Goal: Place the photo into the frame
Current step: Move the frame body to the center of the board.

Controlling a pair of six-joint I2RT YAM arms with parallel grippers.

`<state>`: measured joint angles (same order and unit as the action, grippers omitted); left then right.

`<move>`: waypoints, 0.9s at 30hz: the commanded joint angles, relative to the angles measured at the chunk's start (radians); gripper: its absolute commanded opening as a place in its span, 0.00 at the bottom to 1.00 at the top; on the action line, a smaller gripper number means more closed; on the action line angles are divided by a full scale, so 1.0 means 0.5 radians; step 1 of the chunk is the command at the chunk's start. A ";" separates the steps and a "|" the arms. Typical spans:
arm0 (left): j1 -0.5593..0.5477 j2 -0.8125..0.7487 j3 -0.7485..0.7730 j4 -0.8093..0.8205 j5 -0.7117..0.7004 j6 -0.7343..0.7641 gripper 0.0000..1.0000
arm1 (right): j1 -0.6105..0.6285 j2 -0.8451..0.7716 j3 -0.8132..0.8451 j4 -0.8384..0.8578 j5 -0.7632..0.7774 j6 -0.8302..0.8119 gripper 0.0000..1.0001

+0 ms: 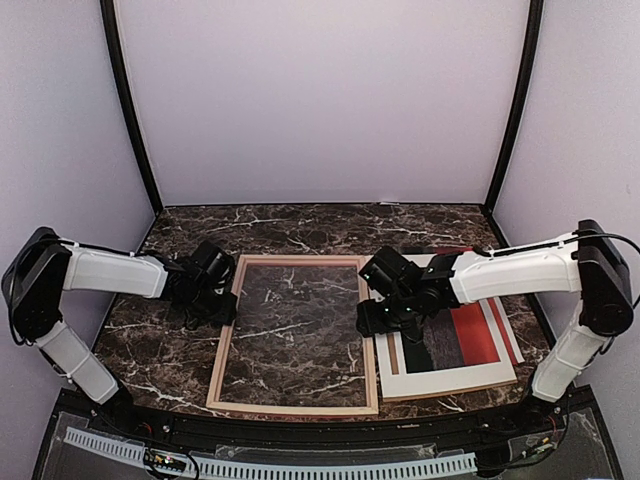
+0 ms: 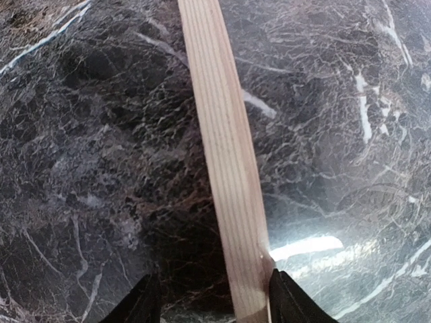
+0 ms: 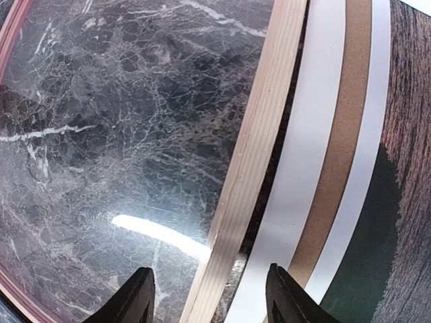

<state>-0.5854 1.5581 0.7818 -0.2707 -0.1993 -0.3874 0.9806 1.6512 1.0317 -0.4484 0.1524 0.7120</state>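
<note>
Frame (image 1: 295,408) lies pale back up on counter (image 1: 300,225); photo (image 1: 470,335) lies just right of it. Left claw (image 2: 212,299) is part open astride the left rail. Right claw (image 3: 210,296) is part open astride the right rail.

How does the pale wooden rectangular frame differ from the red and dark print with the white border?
The pale wooden rectangular frame is an outline, marble tabletop showing through; the white-bordered red and dark print is a solid sheet. The frame lies centred, the print to its right, partly under the right arm. Both lie flat.
</note>
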 commanded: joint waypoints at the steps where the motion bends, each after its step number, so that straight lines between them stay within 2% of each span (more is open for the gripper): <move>1: 0.027 0.054 0.056 -0.028 0.049 0.048 0.50 | -0.040 -0.081 -0.040 0.017 0.032 -0.019 0.57; 11: 0.139 0.058 0.043 0.018 -0.002 0.043 0.35 | -0.174 -0.183 -0.097 -0.012 0.106 -0.081 0.58; 20: 0.327 0.127 0.046 0.102 0.064 0.092 0.31 | -0.413 -0.258 -0.190 0.016 0.134 -0.171 0.58; 27: 0.485 0.167 0.054 0.163 0.097 0.103 0.29 | -0.717 -0.331 -0.265 0.031 0.160 -0.273 0.60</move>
<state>-0.3908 1.6150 0.8101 -0.1761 -0.1513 -0.3515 0.6983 1.5288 0.9268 -0.4496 0.2062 0.6189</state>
